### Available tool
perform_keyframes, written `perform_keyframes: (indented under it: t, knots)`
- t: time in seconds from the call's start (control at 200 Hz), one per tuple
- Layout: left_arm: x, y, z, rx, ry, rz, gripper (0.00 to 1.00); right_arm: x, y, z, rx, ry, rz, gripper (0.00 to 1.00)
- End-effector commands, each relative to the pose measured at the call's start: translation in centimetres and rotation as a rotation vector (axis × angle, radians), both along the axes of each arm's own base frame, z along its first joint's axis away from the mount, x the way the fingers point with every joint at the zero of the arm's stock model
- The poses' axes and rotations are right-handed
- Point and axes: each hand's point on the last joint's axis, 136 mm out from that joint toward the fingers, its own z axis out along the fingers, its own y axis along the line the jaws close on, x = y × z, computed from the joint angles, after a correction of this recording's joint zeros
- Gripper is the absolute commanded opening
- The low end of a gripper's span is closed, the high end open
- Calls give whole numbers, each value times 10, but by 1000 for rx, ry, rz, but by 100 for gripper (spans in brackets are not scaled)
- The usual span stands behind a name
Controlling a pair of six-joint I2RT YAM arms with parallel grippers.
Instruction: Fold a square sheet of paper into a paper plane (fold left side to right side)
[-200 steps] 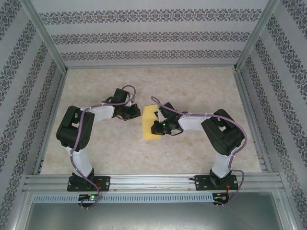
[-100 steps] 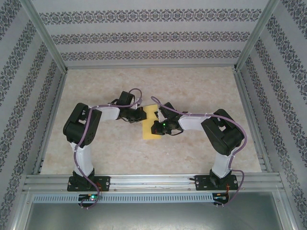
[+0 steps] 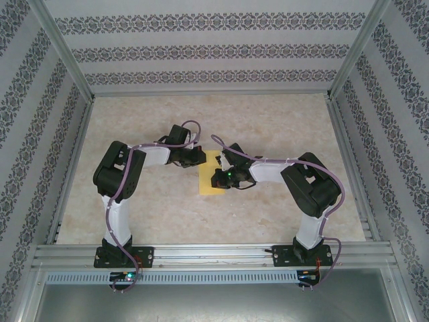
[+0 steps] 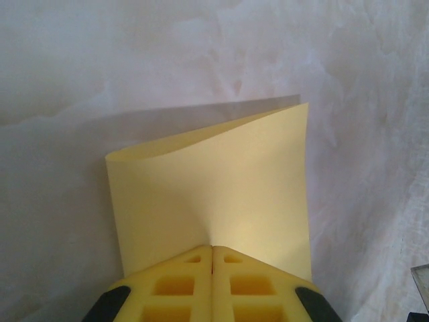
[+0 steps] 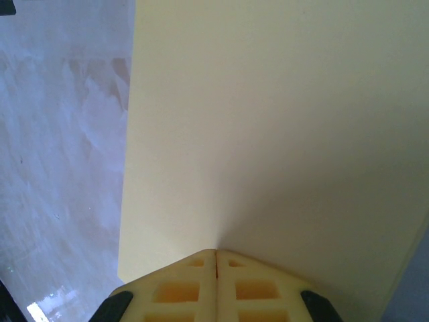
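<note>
While our left gripper point(image 4: 212, 249) presses shut on top of the thin pale-yellow square sheet of paper point(image 4: 214, 181), folded over on the marbled beige tabletop point(image 3: 268, 127) at mid-table, and our right gripper point(image 5: 216, 253) sits closed on its flat half, we judge it light, limp, best held by edges.

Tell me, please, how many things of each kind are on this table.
Sheet: 1
Arms: 2 (left arm, right arm)
Total: 3
</note>
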Motion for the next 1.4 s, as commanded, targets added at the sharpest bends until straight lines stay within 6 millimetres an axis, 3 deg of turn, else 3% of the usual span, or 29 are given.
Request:
perform_keyframes:
  t: [0.0, 0.66, 0.889, 1.049, 1.204, 1.394]
  knots:
    - [24, 15, -8, 49, -52, 56, 5, -36, -55, -67, -269, 159, -43, 0]
    - [77, 42, -16, 105, -66, 125, 5, -36, -52, -66, -240, 158, -48, 0]
    - [81, 39, 7, 90, -107, 113, 5, -34, -48, -62, -213, 156, -55, 0]
    - [73, 40, 41, 68, -162, 102, 5, -33, -45, -61, -201, 157, -60, 0]
    - [49, 40, 67, 25, -177, 94, 5, -31, -42, -58, -177, 155, -70, 0]
    - [-1, 25, 67, -34, -99, 30, 5, -28, -40, -56, -168, 143, -76, 0]
